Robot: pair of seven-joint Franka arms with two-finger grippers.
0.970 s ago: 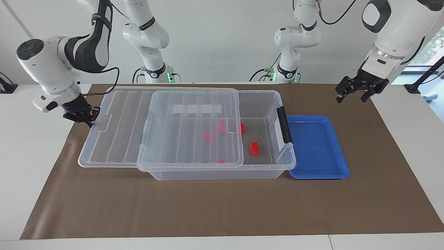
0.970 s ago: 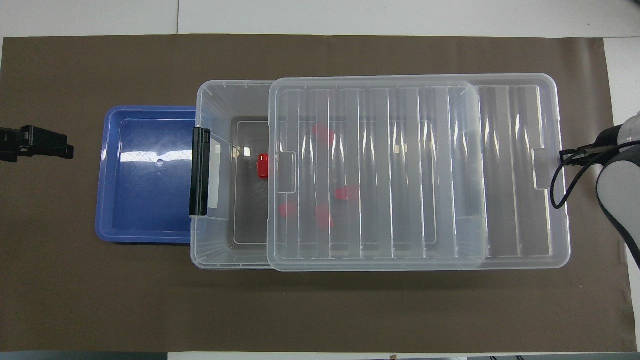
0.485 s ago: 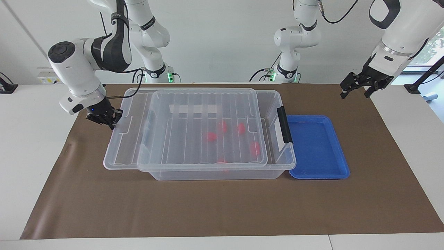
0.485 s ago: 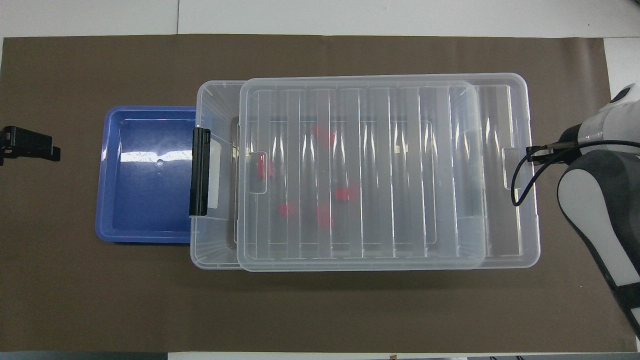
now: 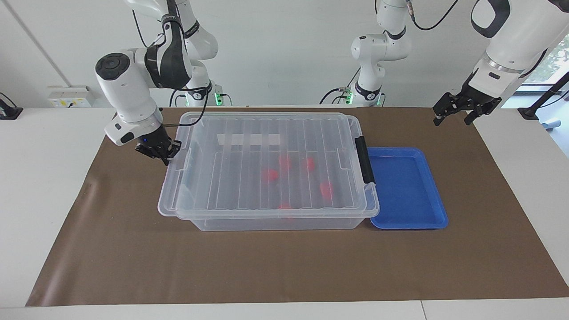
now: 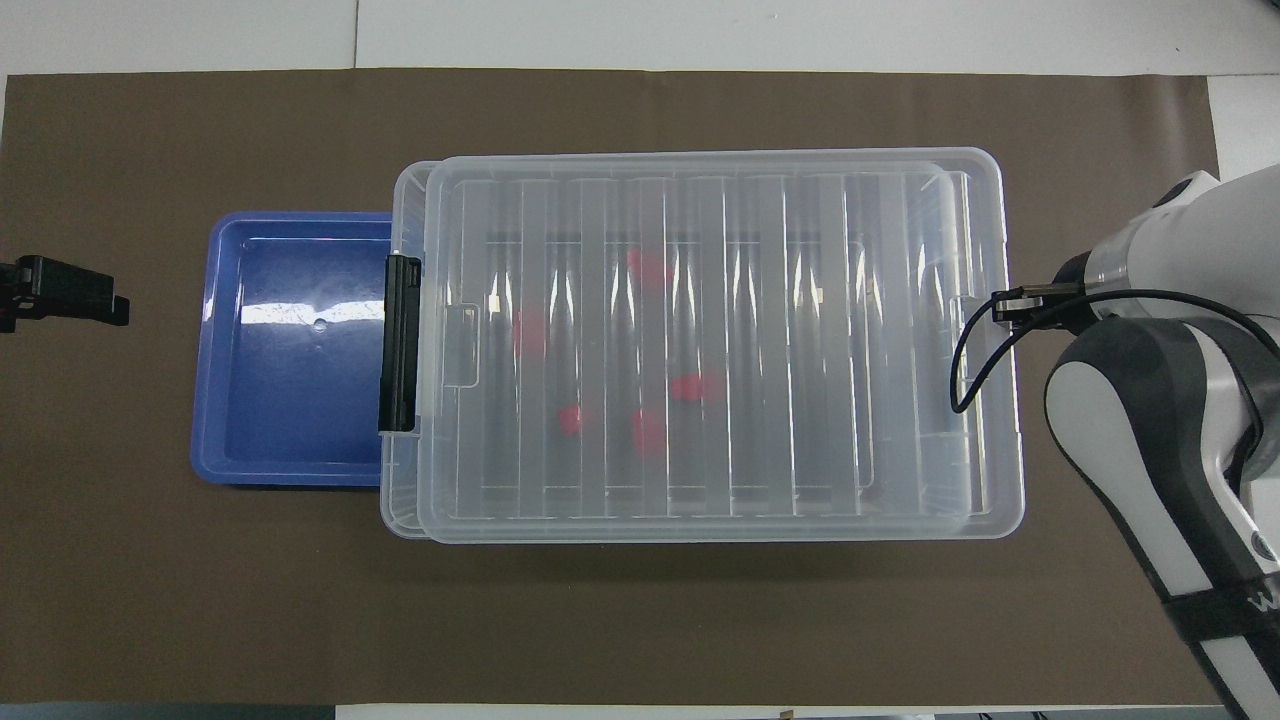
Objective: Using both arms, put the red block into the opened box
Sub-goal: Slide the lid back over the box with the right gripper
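The lid has slid toward the left arm's end of the table and now covers nearly the whole box; a second ago a wide part of the box stood uncovered and the lid overhung far toward the right arm's end. The right gripper has travelled with it and sits at the lid's end tab, fingertips pressed together on the tab's edge. The left gripper hangs over the brown mat near the middle of its left edge, jaws spread and holding nothing, raised a little from before.

Materials: box and lid are clear, glossy plastic, the lid ribbed crosswise; a black clip sits on the box end beside the shallow blue tray. The mat is matte brown paper.

Hard to see: the red blocks lie on the box floor, showing only as pale pink blurs through the ribs, roughly five; the one that was in plain sight is now under the lid. In the overhead view the right arm's body hides part of its gripper.
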